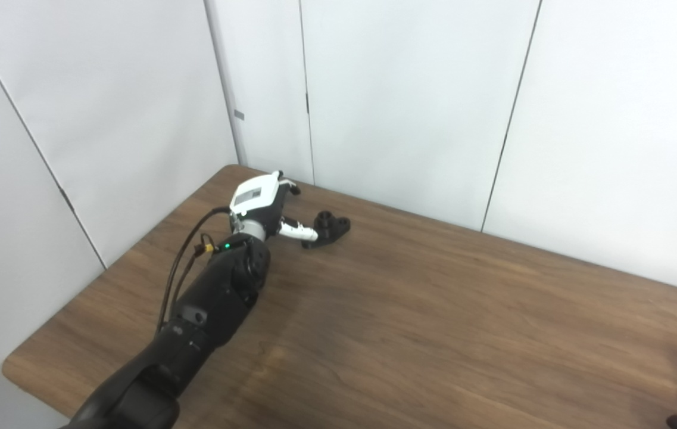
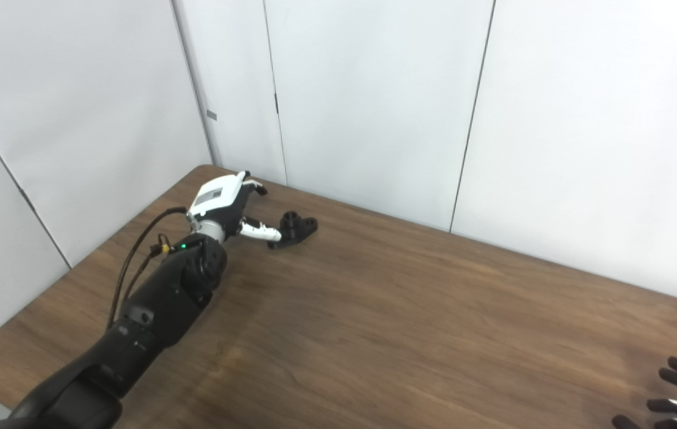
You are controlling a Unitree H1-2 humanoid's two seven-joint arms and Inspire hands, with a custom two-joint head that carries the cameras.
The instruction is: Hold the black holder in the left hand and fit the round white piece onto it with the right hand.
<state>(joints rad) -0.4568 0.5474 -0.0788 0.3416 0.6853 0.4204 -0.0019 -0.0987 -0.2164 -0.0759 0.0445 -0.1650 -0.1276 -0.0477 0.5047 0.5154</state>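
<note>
The black holder (image 1: 330, 227) lies on the brown table (image 1: 433, 333) near its far left corner, a small part with a raised round boss. My left hand (image 1: 264, 205) is just to the holder's left, its white back facing up and its fingers (image 1: 292, 188) spread above the table. Its thumb (image 1: 299, 231) points at the holder, with the tip against or just short of the holder's near end; nothing is held. Only the spread black fingertips of my right hand (image 2: 674, 390) show at the bottom right corner, with nothing between them. No round white piece is in view.
White wall panels (image 1: 409, 101) stand close behind the table's far edge and along its left side. The table's rounded front left corner (image 1: 13, 369) is near my left forearm (image 1: 213, 304), which carries a looping black cable (image 1: 180, 262).
</note>
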